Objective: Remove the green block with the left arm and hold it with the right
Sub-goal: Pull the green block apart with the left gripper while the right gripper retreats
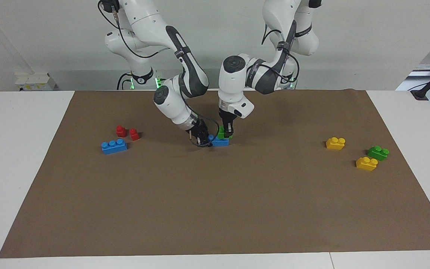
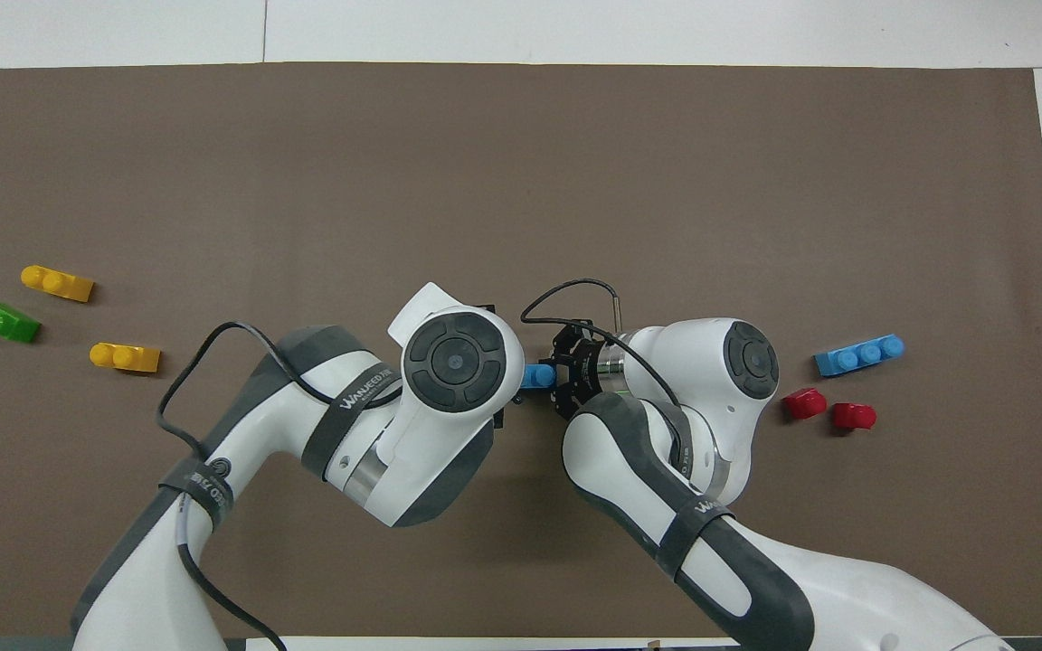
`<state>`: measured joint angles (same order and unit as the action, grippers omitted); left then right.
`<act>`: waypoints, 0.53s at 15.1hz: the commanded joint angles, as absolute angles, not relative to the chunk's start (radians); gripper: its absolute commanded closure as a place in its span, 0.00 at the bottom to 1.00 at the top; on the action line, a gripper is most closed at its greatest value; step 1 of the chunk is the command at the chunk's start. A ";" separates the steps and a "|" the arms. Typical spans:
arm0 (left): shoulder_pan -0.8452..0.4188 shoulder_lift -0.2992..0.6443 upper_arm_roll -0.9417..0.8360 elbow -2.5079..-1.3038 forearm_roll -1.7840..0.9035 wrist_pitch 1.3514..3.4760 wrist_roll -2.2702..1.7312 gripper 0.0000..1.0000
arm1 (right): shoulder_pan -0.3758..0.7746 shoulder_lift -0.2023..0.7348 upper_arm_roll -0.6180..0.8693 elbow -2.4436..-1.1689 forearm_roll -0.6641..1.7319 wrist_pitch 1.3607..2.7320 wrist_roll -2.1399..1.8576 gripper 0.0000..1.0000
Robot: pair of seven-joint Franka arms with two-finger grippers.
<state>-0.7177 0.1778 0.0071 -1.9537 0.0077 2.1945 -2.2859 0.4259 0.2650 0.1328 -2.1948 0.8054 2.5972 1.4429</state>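
Left gripper [image 1: 228, 134] clenched on the green block [image 1: 222, 133], right gripper [image 1: 201, 139] clamped on the blue brick [image 1: 218, 141] below it

The green block is near the middle of the brown mat [image 1: 215, 209], just above the blue brick; I cannot tell if the two touch or are already apart. The blue brick lies on the mat and the right gripper grasps its end toward the right arm's side. From overhead the left arm's wrist covers the green block, only the blue brick [image 2: 537, 375] shows between both wrists. Toward the right arm's end lie another blue brick [image 1: 114, 146] and two red pieces [image 1: 127, 132]. Toward the left arm's end lie two yellow bricks [image 1: 335, 143] and a darker green brick [image 1: 378, 152]
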 commanded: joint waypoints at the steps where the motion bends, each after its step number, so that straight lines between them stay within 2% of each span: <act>1: -0.677 0.109 0.009 -1.959 0.009 2.114 -2.229 1.00 | 0.425 0.270 0.133 -2.197 0.836 2.608 1.417 0.97; 5: -0.553 0.066 0.009 -1.953 0.009 2.033 -2.033 1.00 | 0.384 0.270 0.132 -2.177 0.834 2.565 1.401 0.95; 8: -0.441 0.064 0.009 -1.954 0.009 2.023 -1.858 1.00 | 0.274 0.259 0.124 -2.117 0.815 2.400 1.333 0.94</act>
<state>-0.5113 0.0727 0.0191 -1.9518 0.0083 2.0468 -1.9619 0.3621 0.2645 0.1236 -2.1680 0.8053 2.5155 1.4041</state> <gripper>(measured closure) 0.656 0.652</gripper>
